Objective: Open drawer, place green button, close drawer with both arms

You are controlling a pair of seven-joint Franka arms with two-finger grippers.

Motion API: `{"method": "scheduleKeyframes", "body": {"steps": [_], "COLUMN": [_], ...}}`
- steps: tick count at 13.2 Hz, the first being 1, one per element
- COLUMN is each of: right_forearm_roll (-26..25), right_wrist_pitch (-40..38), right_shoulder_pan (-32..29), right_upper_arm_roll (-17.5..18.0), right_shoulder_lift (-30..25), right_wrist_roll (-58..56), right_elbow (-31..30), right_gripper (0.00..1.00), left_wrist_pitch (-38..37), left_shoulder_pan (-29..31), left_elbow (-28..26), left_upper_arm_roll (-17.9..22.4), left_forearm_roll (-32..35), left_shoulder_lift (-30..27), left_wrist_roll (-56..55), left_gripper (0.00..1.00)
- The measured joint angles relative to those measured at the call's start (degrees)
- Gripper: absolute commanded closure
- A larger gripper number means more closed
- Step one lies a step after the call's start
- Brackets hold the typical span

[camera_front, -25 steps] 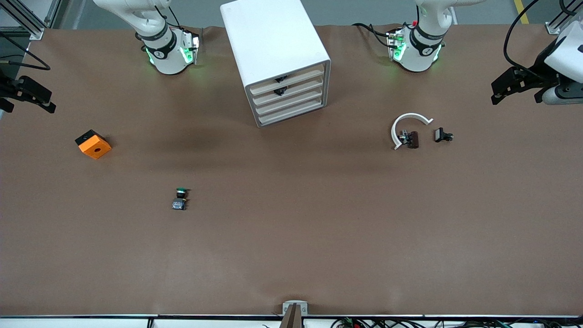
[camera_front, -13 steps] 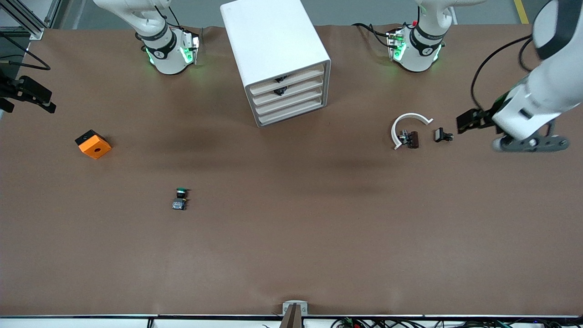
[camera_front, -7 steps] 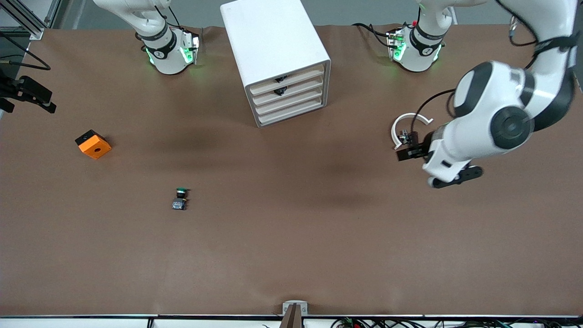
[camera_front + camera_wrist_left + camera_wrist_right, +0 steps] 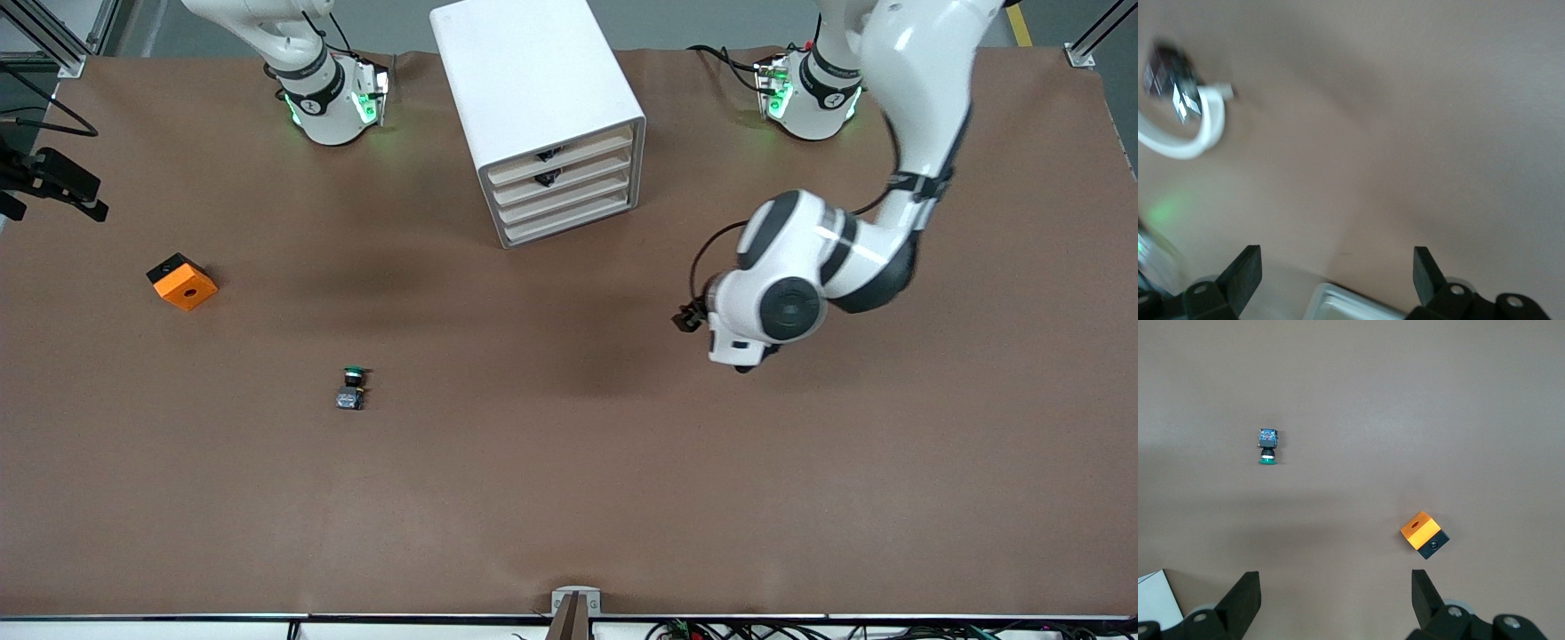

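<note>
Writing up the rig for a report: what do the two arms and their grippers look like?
Both arms are glossy white jointed tubes with dark grey joint rings, black cables and green lights at the bases. The left gripper and right gripper have black wedge-shaped fingers.

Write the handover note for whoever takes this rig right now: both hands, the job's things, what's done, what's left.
Left hand: open, empty, in the air over bare table between the cabinet and the left arm's end.
Right hand: open, empty, waiting high over the right arm's end of the table.
Drawer: shut, like the other three.
Button: lying on the table, nearer the front camera than the cabinet, untouched.
Orange cube: toward the right arm's end, not part of the job.
Done: nothing.
Left: open drawer, place button inside, close drawer.
</note>
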Motion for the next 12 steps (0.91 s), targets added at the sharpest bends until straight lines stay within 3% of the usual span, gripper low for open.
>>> {"method": "scheduleKeyframes", "body": {"steps": [3,5,12], "right_forearm_roll": [0.02,0.06,0.05], "right_wrist_pitch": [0.00,0.44,0.60], "right_shoulder_pan": [0.01,0.25,1.68], "right_upper_arm_roll": [0.03,0.11,0.23], "right_shoulder_lift": [0.93,2.98,5.40], "right_wrist_roll": [0.00,-0.04,-0.06], "right_elbow": [-0.11,0.08,1.85], "right_gripper": [0.00,0.00,0.00], "left_wrist_pitch": [1.85,1.99,-0.66], "left_shoulder_pan": [-5.06,-6.61,-5.98], "left_elbow": [0.17,0.41,0.70], "left_upper_arm_roll": [-0.08,-0.09,0.32], "left_forearm_roll": [-3.20,-6.04,-19.21], "left_shoulder_lift": [4.94,6.39,7.53], "left_wrist_roll": [-20.23,-26.48,-28.99], "left_gripper": [0.00,0.00,0.00]}}
